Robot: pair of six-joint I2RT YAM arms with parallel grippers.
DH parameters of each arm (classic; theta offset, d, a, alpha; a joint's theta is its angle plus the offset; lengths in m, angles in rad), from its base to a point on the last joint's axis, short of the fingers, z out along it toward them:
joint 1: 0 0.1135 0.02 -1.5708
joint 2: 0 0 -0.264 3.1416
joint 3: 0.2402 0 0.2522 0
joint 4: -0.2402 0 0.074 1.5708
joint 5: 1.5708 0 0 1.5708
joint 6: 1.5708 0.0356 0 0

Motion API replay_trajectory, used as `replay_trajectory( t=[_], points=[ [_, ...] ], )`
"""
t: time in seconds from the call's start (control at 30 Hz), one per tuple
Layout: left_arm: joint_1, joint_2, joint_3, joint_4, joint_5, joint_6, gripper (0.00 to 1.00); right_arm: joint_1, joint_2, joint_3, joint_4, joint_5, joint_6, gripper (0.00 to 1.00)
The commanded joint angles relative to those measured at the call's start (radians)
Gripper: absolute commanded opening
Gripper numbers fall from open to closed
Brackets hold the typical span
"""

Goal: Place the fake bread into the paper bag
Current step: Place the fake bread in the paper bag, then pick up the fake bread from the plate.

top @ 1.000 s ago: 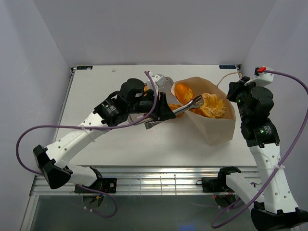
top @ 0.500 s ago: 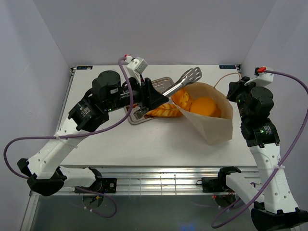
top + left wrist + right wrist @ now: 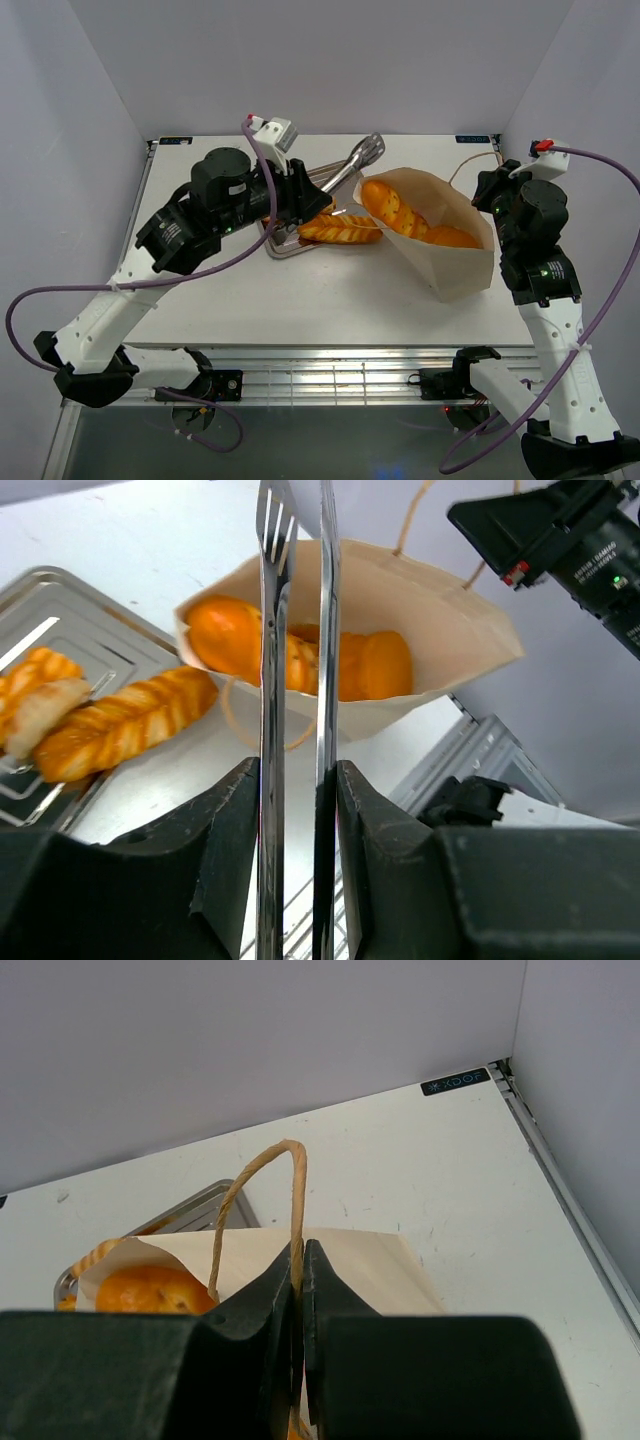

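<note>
The left gripper is clamping the tongs, whose tips are hovering near the mouth of the bag, while the right gripper is pinching the handle between closed fingers, with bread, perhaps a baguette, lying inside and another loaf resting on the tray.

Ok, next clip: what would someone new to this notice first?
The glossy orange fake bread filling the mouth of the paper bag, right of centre on the table. Next, the long metal tongs gripped in the left claw, tips near the bag's mouth, with a twisted loaf at the edge of the silver tray. The right claw pinches the bag's string handle.
</note>
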Motion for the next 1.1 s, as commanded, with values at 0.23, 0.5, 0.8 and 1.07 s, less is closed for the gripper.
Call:
replay_trajectory(
  t=[0.23,0.5,0.8,1.07],
  points=[
    [-0.003,-0.203,-0.094,-0.213,-0.338,0.018,0.45,0.0,0.08,0.08,-0.11,0.163,0.05,0.08],
    [0.01,-0.3,-0.466,-0.123,-0.219,-0.12,0.5,-0.008,0.073,0.075,-0.112,0.155,0.057,0.08],
    [0.315,-0.307,-0.722,0.127,0.278,-0.209,0.51,-0.011,0.039,0.068,-0.11,0.143,0.032,0.08],
    [0.412,-0.258,-0.946,0.481,0.576,-0.47,0.54,-0.013,0.034,0.066,-0.109,0.119,0.041,0.08]
  ],
)
